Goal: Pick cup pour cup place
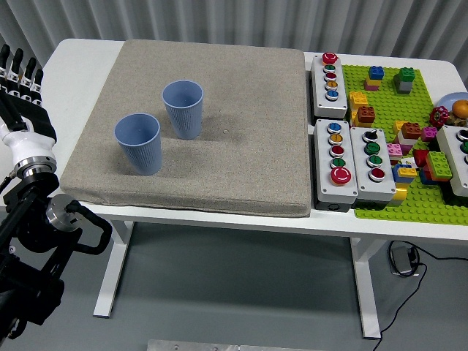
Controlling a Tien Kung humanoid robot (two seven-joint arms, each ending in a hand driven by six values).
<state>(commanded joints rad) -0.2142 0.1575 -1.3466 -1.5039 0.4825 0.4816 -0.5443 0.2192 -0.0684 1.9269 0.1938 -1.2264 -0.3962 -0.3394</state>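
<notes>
Two blue ribbed cups stand upright on a grey mat (pixel 219 146). The near cup (pixel 138 143) is at the mat's left front. The far cup (pixel 183 109) stands just behind and to its right. My left hand (pixel 18 80) is at the picture's left edge, off the table's left side, fingers straight and spread upward, holding nothing. It is well left of both cups. The right arm is out of view.
Three grey button boxes (pixel 330 75) (pixel 336 161) (pixel 374 155) stand right of the mat. A green brick baseplate (pixel 409 197) with several loose bricks fills the table's right end. Another button box (pixel 461 157) is at the right edge.
</notes>
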